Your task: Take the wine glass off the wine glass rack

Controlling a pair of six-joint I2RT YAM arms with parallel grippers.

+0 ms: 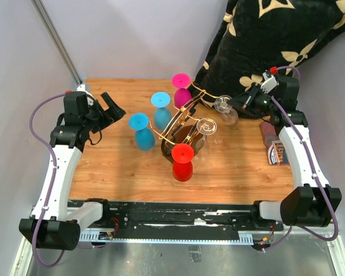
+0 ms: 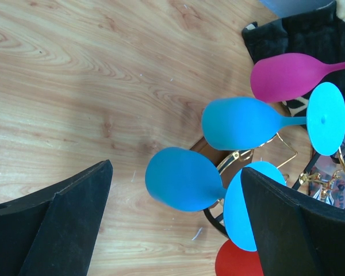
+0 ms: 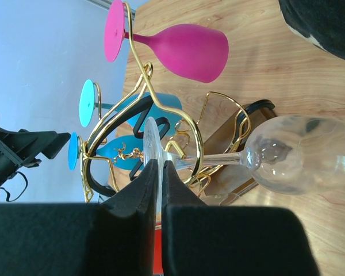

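Right claw (image 3: 161,172) clamps the clear wine glass (image 3: 299,158) by its foot, lower centre. Draw it level off the gold wine glass rack (image 1: 184,133). Left claw (image 1: 114,106) gapes wide, idle.

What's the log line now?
left end effector: open | right end effector: shut on clear wine glass | wine glass rack: glass hanging

This is a robot test bench in a lab, not a home. A wooden table (image 1: 236,172) is boxed in by plain pale walls (image 1: 132,40). Two white arms (image 1: 60,167) trailing purple cables (image 1: 37,115) are bolted to a black rail (image 1: 178,215) along the table's near edge. The household things include the wine glass rack (image 1: 181,137) at the table's middle and a black flowered blanket (image 1: 264,40) bunched at its far right corner.
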